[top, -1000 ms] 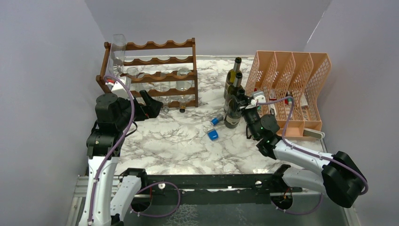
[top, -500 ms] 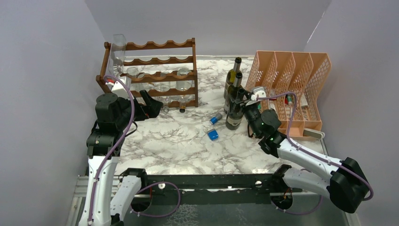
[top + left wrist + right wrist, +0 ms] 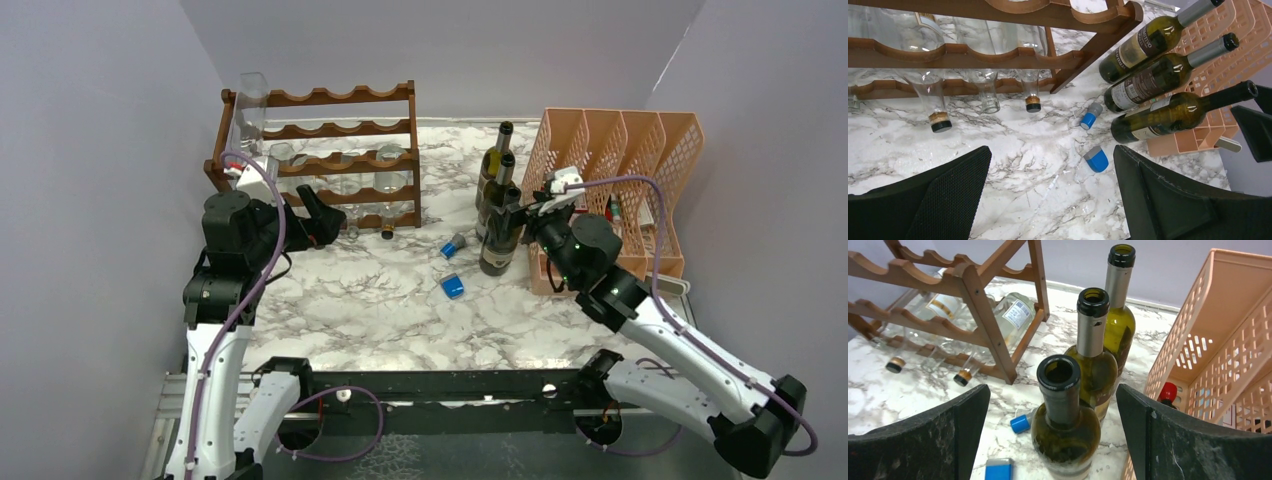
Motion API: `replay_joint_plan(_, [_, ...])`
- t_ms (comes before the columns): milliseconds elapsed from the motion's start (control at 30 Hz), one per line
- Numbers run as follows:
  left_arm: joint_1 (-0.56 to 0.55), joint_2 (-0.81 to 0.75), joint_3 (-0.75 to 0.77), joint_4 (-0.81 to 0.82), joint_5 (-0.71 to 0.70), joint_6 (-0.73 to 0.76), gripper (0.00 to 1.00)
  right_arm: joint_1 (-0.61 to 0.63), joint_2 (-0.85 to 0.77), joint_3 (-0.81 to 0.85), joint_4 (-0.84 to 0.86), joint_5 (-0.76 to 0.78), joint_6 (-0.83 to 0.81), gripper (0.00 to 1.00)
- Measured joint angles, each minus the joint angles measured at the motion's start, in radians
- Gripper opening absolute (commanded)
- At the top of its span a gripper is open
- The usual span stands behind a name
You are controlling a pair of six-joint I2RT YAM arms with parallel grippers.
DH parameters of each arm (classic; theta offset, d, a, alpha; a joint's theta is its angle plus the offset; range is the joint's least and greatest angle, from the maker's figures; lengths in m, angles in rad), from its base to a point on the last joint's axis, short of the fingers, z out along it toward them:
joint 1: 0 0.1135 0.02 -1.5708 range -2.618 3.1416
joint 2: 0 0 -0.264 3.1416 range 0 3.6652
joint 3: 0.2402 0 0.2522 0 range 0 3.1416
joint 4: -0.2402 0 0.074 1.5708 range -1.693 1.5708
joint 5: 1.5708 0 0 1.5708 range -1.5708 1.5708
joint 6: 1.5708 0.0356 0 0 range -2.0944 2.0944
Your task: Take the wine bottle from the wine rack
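The dark wooden wine rack [image 3: 340,128] stands at the back left and holds several clear wine bottles [image 3: 390,185] lying neck-forward on its lower tiers. Three green wine bottles stand upright on the marble to its right; the nearest one [image 3: 497,245] is open-necked [image 3: 1063,425]. My right gripper [image 3: 520,215] hovers open just to the right of that bottle, its fingers [image 3: 1158,440] wide on either side of the neck without touching it. My left gripper [image 3: 325,222] is open and empty in front of the rack [image 3: 998,52], well above the table [image 3: 1050,155].
A peach lattice organizer [image 3: 620,180] stands right of the green bottles, close to my right arm. A blue cap [image 3: 452,287] and a blue-grey stopper [image 3: 455,245] lie on the marble. A tall clear container [image 3: 250,110] leans at the rack's left end.
My right gripper has opened off the nearest green bottle, which stays standing, and the arm has lifted and drawn back to the right. The left arm has barely shifted.
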Motion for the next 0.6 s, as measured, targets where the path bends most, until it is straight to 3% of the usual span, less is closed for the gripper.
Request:
replay_joint_plan(300, [0.0,0.1,0.115,-0.004,-0.04,0.026,0.99,0.0,-0.167,0.093,-0.367,-0.057,0.096,1.0])
replay_joint_plan(600, [0.0,0.277,0.341,-0.006,-0.146,0.105,0.99,0.0,-0.242,0.117,-0.543,-0.105,0.154,1.0])
